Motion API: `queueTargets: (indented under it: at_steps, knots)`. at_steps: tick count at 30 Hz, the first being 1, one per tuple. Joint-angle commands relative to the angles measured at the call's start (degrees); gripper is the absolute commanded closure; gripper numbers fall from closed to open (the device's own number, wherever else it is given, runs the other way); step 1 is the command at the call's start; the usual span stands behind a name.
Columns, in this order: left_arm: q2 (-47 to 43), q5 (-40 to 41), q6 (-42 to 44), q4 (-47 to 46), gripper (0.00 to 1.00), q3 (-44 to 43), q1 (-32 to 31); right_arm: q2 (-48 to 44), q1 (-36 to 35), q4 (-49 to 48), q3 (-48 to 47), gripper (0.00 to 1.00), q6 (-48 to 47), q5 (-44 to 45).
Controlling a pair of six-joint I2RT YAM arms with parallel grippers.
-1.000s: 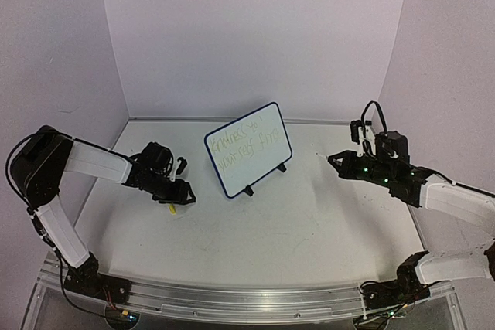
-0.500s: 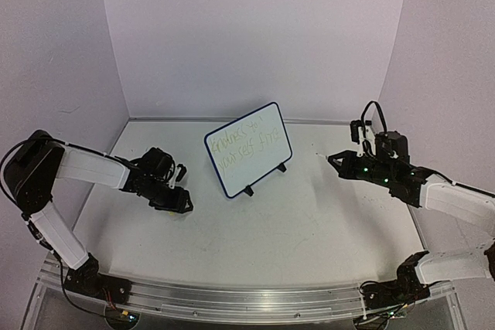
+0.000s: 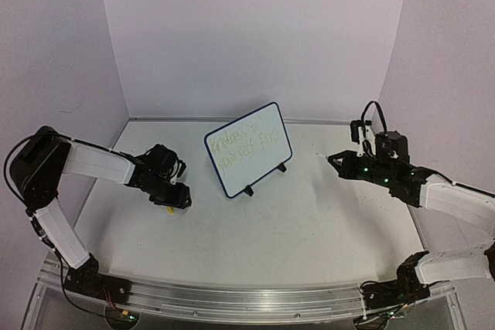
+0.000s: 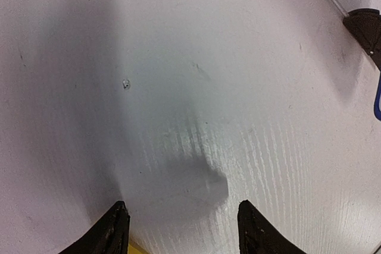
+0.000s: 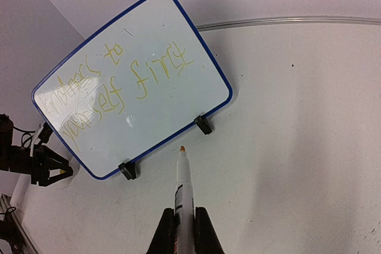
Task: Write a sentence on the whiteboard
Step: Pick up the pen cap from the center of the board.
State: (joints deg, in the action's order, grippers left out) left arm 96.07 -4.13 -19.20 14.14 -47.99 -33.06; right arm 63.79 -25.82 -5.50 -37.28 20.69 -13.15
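Table (image 3: 309, 222): white and walled on three sides. It carries the board near the middle, with an arm on each flank.
Left arm (image 3: 93, 164): the only thing that has moved in the last second. Its wrist has swung a little toward the near edge and back, and now sits low over the table, left of the board.
Right arm (image 3: 441, 191): unmoved, stretched in from the right and pointing at the board, but well apart from it.
Whiteboard (image 3: 249, 148): stands tilted back on its two black feet, unchanged, touched by neither arm.
Sentence (image 5: 128, 84): two faint yellow-green lines. The end reads like "to yourself first", and the first word is too pale to make out. No stroke has been added in this second.
Right gripper (image 5: 184, 227): clamped on a marker (image 5: 184, 182), whose bare tip is aimed at the board's lower edge, short of it.
Left gripper (image 4: 183, 206): jaws parted about halfway with nothing between them, hovering just above the table.
Yellow piece (image 3: 168, 208): small and lying under the left gripper. It was hidden half a second ago and shows again now. It may be the marker's cap, but I cannot be sure.
Meaning: the writing looks finished, and the activity has passed to the left side, probably tidying up.
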Motion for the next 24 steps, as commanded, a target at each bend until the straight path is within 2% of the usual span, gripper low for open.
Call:
queueTargets:
  at_steps: [1,4,13,24]
  knots:
    - [-1.6,3.6,-0.8,3.1,0.38,0.4,0.3,0.1,-0.3,-1.3,-0.6,1.00,0.2,0.1]
    - [-2.1,6.0,-1.3,3.4,0.38,0.8,0.4,0.6,-0.3,-1.3,-0.8,1.00,0.3,-0.3]
    - [-3.7,6.5,-2.6,5.4,0.38,2.3,0.5,0.5,-0.2,-1.5,-0.5,1.00,0.7,-0.2]
    - [-7.6,3.0,-5.6,5.7,0.38,5.6,0.5,0.7,-0.3,-2.0,0.0,1.00,1.1,-0.3]
